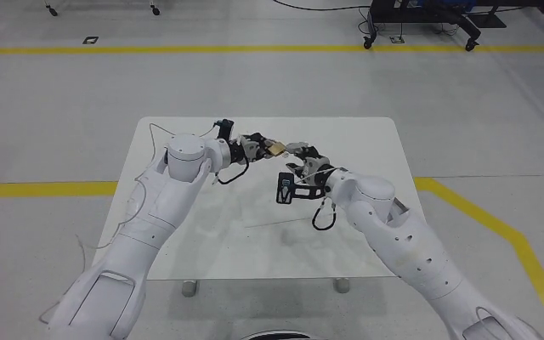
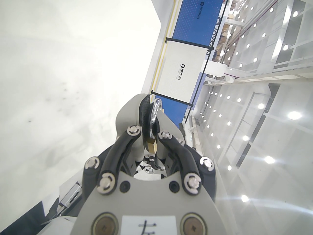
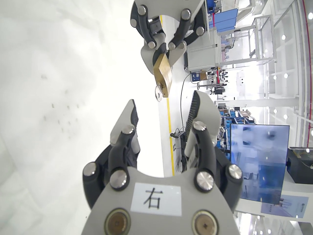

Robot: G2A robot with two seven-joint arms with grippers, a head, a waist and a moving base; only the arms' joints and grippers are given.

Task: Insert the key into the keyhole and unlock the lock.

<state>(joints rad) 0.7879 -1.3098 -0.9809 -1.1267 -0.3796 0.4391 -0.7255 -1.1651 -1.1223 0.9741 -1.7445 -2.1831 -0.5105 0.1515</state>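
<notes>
Left jaws clamp the lock (image 3: 163, 72); its key (image 3: 158, 94) points at parted right jaws.

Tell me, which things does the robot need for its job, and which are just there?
For the job:
padlock
key, in the padlock
left pincer, holding the padlock
right pincer, open

Just there:
table
yellow floor line
blue panel

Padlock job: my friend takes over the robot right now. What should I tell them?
Left hand: shut on the padlock, holding it up over the table.
Right hand: open, just short of the key, not touching it.
Done: the key is already in the padlock.
To do: grip the key and turn it. I cannot tell whether the padlock has been unlocked.
</notes>
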